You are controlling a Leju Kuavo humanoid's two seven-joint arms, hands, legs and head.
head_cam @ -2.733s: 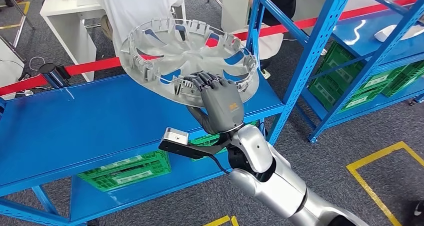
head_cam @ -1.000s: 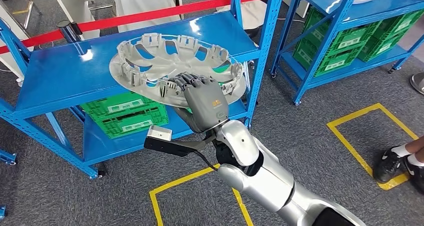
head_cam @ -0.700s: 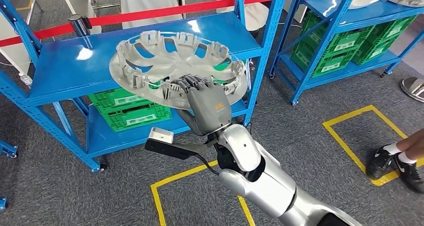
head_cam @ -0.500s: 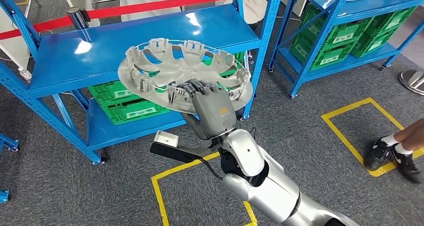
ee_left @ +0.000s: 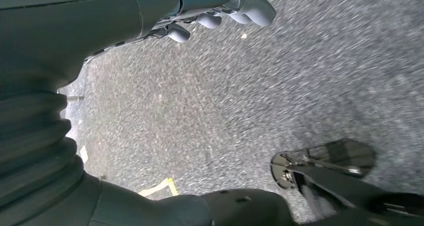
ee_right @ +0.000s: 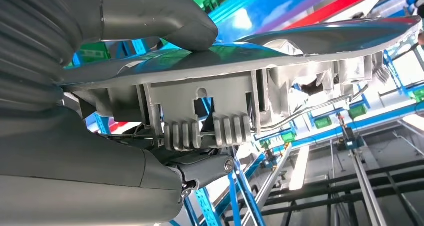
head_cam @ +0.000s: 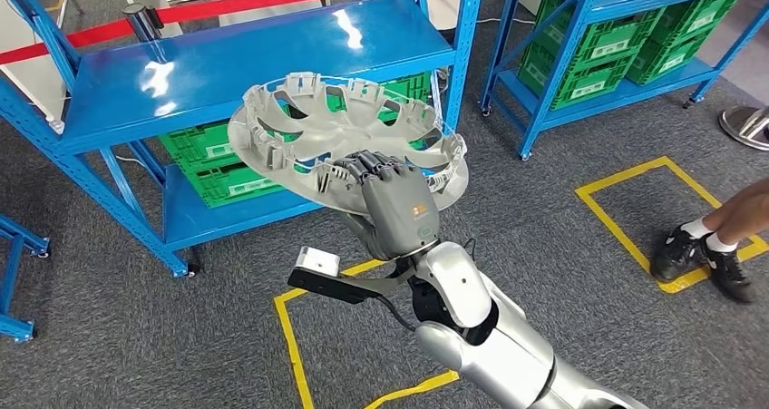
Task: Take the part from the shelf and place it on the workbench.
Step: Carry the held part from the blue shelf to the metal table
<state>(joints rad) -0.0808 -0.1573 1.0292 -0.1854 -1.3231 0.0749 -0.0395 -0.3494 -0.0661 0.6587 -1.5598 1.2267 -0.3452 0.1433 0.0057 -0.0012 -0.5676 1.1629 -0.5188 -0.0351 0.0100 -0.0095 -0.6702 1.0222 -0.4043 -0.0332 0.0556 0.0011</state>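
Fingers of the right hand clamp the near rim of the grey wheel cover, held level before the blue shelf for carrying, while the left hand hangs loosely curled, holding nothing.

The right robot hand pinches the grey wheel cover at its rim (thumb on the smooth face, fingers over the ribbed clips). Blue shelving, possibly blurred, stands behind.
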